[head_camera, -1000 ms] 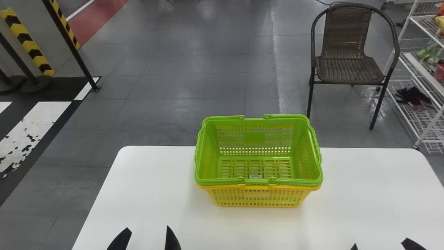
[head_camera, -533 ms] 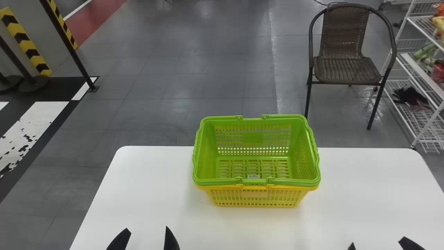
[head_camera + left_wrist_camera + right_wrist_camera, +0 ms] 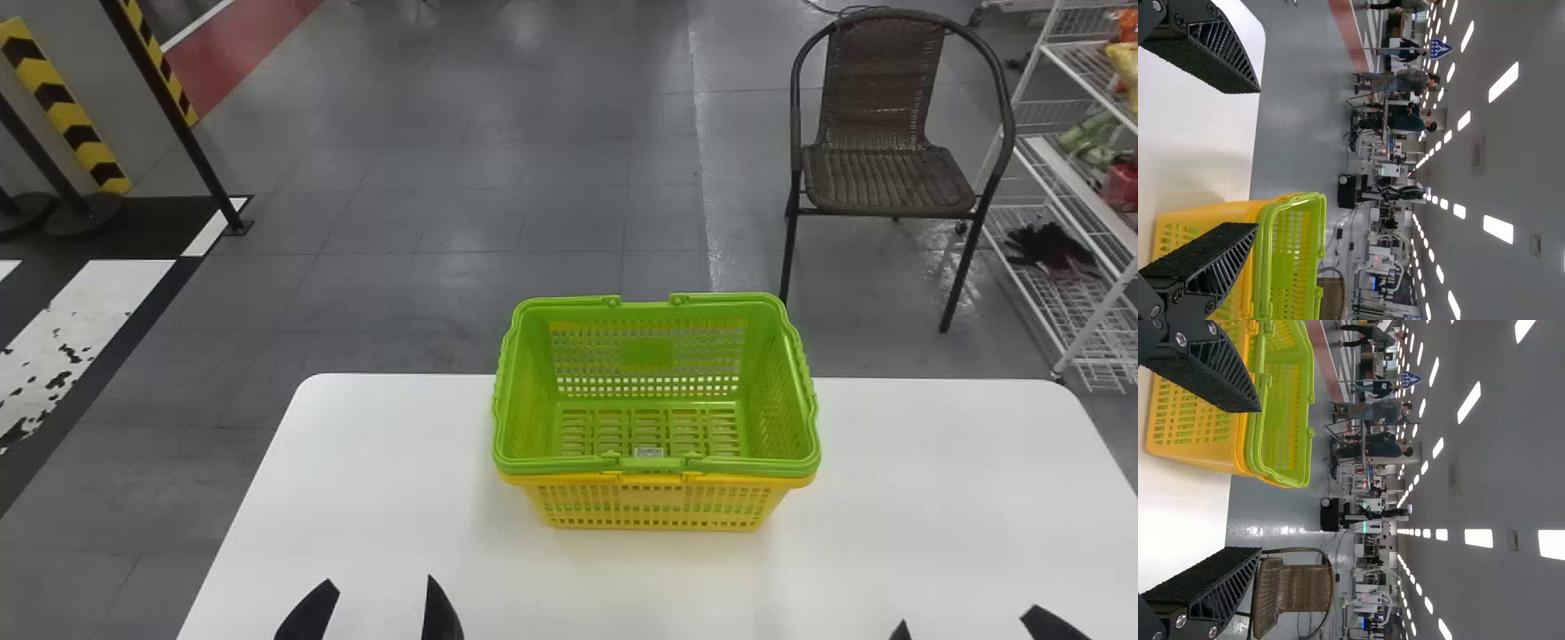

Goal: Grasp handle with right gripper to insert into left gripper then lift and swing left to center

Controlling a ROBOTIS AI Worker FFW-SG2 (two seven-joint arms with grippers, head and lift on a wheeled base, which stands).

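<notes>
Left hand (image 3: 382, 594) and right hand (image 3: 967, 618) released; at 12 o'clock, tight nesting could make green basket (image 3: 647, 352) drag yellow basket (image 3: 653, 495) up.

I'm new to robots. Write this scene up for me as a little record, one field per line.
Baskets: green basket nested in yellow basket
Basket handles: green handles folded down along the rim
Support: white table
Left claw: open, empty, nearer the robot than the baskets
Right claw: open, empty, also on the robot's side
Beyond table: brown chair, white wire shelves
Handle grasped: not yet
</notes>
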